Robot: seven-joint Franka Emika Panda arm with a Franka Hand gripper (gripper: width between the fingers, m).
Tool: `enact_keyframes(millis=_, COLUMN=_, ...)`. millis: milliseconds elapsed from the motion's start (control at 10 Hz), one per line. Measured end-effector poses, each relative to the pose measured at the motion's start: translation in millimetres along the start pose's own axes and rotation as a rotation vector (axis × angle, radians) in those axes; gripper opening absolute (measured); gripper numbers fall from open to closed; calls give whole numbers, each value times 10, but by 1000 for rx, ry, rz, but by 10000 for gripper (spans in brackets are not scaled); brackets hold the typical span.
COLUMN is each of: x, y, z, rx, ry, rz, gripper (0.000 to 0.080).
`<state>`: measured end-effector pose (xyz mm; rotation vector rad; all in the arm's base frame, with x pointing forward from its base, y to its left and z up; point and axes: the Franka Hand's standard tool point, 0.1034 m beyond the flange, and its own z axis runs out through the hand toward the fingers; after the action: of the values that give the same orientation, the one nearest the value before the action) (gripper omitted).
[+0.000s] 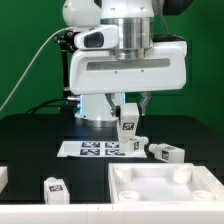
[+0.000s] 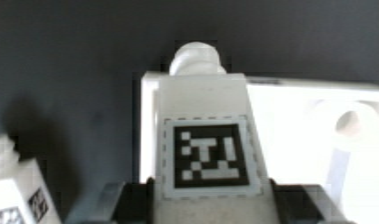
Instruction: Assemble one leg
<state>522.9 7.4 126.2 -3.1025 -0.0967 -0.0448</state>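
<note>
Jaws clamped tight on the leg (image 1: pixel 128 113), pinching its sides, leg held clear of the tabletop (image 1: pixel 40 140), by the white tray's edge, spare legs (image 1: pixel 165 152) lying nearby.

The black table (image 1: pixel 40 150) carries the marker board (image 1: pixel 98 148) (lying flat), with a tagged leg (image 1: pixel 165 152) just beside it. A second leg (image 1: pixel 54 188) and the white tray-like body (image 1: pixel 160 200) lie nearer the camera.
</note>
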Motion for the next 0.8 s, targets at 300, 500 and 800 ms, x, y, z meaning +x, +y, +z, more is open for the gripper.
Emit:
enact_keyframes(millis=300, x=359, y=-446, z=-82, rx=11, ry=212, rz=20, gripper=285)
enact_keyframes(millis=500, x=573, y=-963, z=-118, rx=55, ry=385, rz=86, gripper=285)
enact_keyframes(millis=800, x=576, y=-996, z=-115, rx=45, ry=528, rz=65, gripper=285)
